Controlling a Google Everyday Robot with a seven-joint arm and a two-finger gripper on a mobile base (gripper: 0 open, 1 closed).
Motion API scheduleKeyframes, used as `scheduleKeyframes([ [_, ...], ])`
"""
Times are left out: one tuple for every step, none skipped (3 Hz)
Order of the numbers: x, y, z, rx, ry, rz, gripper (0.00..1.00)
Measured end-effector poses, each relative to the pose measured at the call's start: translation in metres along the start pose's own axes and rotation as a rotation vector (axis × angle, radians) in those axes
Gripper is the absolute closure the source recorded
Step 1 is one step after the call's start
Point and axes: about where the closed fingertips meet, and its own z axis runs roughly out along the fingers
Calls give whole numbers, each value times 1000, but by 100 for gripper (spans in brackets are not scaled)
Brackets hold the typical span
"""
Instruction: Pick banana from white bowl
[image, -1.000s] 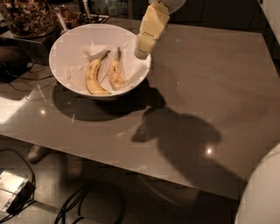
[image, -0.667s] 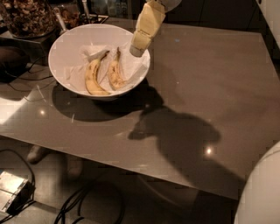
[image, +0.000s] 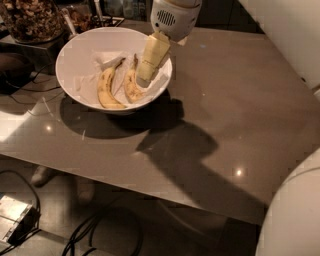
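Observation:
The white bowl stands at the table's back left. Two bananas lie in it side by side. The speckled, dull-yellow banana is the right one, with its stem pointing away from me. A cleaner, brighter banana lies to its left. My gripper reaches down from the white arm head over the bowl's right rim. Its tip is just above the right side of the speckled banana and hides part of it. Nothing shows in its grasp.
A dark glass jar of granola stands behind the bowl at the left, with other small items along the back edge. The brown table stretches to the right. Cables and a small box lie on the floor in front.
My gripper has moved left and down, from over the bowl's right rim into the bowl, close above the right banana. The bananas and bowl have not moved.

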Motion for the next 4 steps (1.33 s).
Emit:
scheduleKeyframes([
  [-9, 0, -2, 19, -31, -7, 0],
  [-35, 8, 5, 17, -47, -32, 0],
  [-55, 16, 19, -11, -29, -67, 0],
  [-71, 17, 34, -27, -5, -100, 0],
])
